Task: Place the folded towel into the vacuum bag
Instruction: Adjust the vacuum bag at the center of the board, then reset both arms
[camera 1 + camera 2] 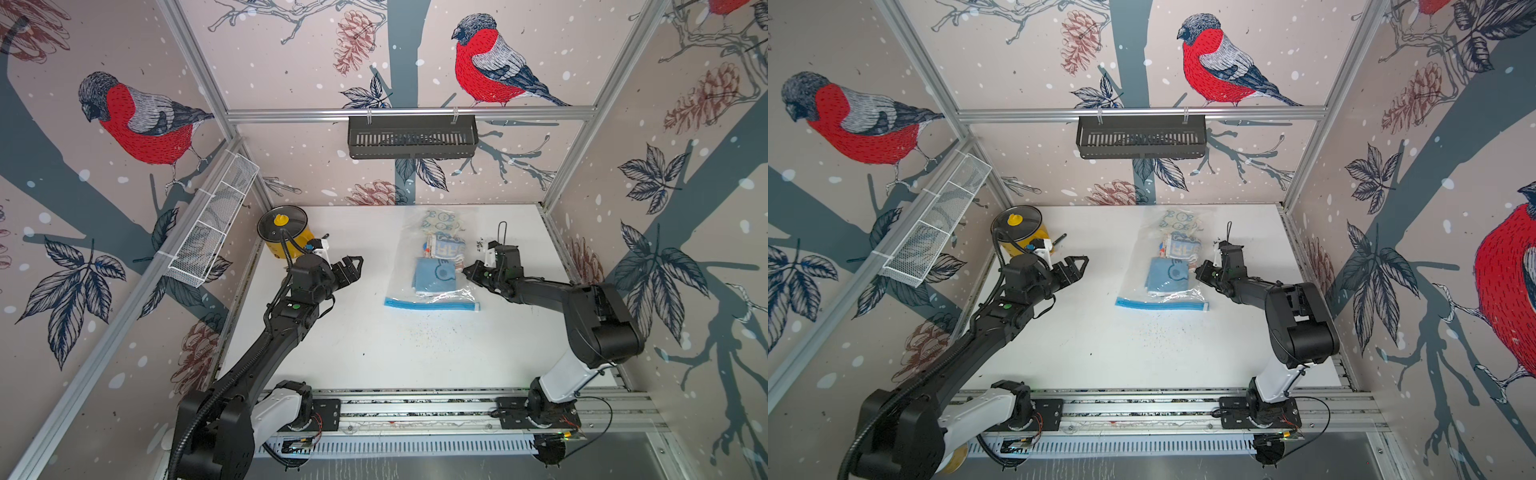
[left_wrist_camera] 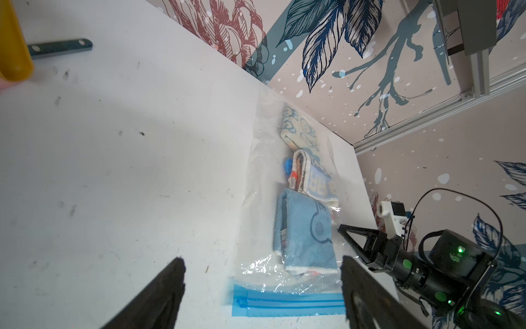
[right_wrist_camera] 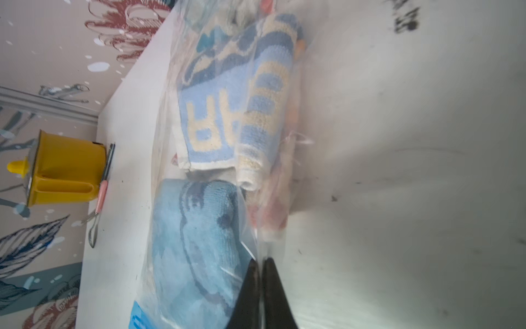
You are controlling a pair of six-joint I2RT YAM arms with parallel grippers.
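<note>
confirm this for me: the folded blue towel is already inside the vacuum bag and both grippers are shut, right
Not quite. The folded blue towel is inside the vacuum bag and the right gripper is shut, but the left gripper is open. The left wrist view shows its fingers standing wide apart.

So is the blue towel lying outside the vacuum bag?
No, the blue towel lies inside the clear vacuum bag, under its crinkly plastic.

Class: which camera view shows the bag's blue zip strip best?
The left wrist view: the blue zip strip lies close, ridges distinct. Both top views show it whole but small; the right wrist view catches only a corner.
</note>
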